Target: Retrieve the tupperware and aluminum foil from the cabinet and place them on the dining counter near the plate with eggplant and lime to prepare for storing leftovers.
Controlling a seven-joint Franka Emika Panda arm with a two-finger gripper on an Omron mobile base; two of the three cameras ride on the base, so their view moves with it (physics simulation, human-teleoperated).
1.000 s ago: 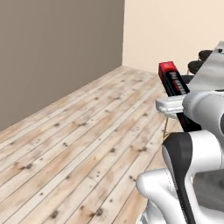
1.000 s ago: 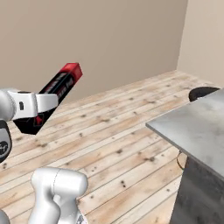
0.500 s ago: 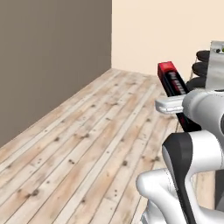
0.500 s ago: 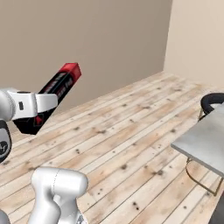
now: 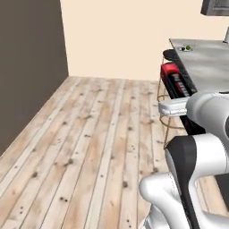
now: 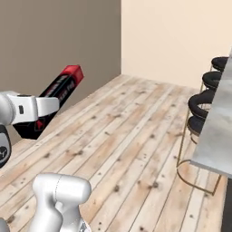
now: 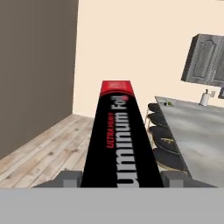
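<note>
One of the two items, the aluminum foil (image 7: 117, 140), is out of the cabinet and clamped lengthwise between the jaws of the gripper (image 7: 120, 178), carried in the air over the wooden floor (image 5: 89, 134), not yet set down. The dining counter (image 5: 205, 62) sits ahead on the right with stools (image 6: 201, 106) along its near edge and something small and green at its far corner, likely the lime (image 5: 188, 47). Left to do, judging from this: place the foil by the plate and deliver the tupperware, whose whereabouts and contents can't be told here.

The long black aluminum foil box (image 7: 118, 140) with a red far end loses its near end at the hand view's bottom. Tiny green specks (image 5: 188, 47) on the grey marbled counter (image 5: 210, 67) are too small to identify.
</note>
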